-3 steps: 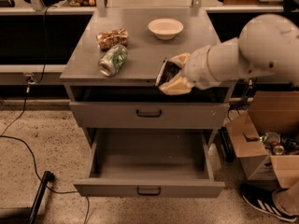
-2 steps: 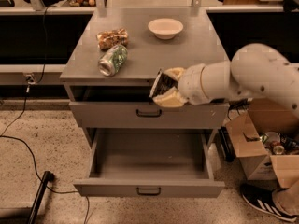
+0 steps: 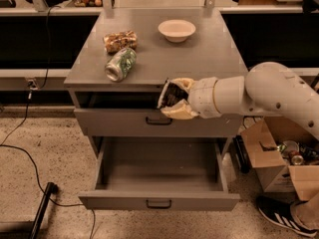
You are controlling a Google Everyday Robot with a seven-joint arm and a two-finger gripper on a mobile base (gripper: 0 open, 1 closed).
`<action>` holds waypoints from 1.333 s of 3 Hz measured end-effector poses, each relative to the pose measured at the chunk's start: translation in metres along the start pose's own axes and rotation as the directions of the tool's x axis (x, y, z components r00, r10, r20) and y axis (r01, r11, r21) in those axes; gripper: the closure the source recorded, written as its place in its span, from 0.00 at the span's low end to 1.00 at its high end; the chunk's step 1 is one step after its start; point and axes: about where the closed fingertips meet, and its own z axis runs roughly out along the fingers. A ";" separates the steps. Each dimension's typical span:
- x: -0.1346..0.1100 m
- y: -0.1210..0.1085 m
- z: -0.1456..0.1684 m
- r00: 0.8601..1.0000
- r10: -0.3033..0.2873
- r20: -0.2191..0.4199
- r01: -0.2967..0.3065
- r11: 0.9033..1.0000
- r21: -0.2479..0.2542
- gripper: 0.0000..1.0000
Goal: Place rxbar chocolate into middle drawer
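Observation:
My gripper (image 3: pixel 172 97) hangs in front of the cabinet's front edge, above the open middle drawer (image 3: pixel 158 200). Its cream fingers (image 3: pixel 178 111) are shut on the rxbar chocolate (image 3: pixel 171 93), a flat black bar held on edge between them. The grey drawer is pulled out at the bottom of the cabinet and its inside is bare. The like grey drawer (image 3: pixel 158 121) directly above it is closed, just behind the gripper.
On the cabinet top (image 3: pixel 214 54) lie a green can (image 3: pixel 120 63) on its side, a tan crinkly snack packet (image 3: pixel 119 40) and a white bowl (image 3: pixel 176 30). A cardboard box (image 3: pixel 279 158) of items and a shoe (image 3: pixel 279 215) are at the right. A cable (image 3: pixel 30 153) runs on the floor at the left.
The gripper with the bar has moved left and down, from over the cabinet's front edge to in front of the upper drawer.

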 end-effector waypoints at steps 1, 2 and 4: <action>0.032 0.020 0.012 1.000 -0.010 -0.008 0.009 0.997 -0.079 1.00; 0.078 0.048 0.017 1.000 -0.027 0.001 0.026 0.983 -0.183 1.00; 0.121 0.077 0.019 0.997 -0.065 -0.037 0.052 0.960 -0.274 1.00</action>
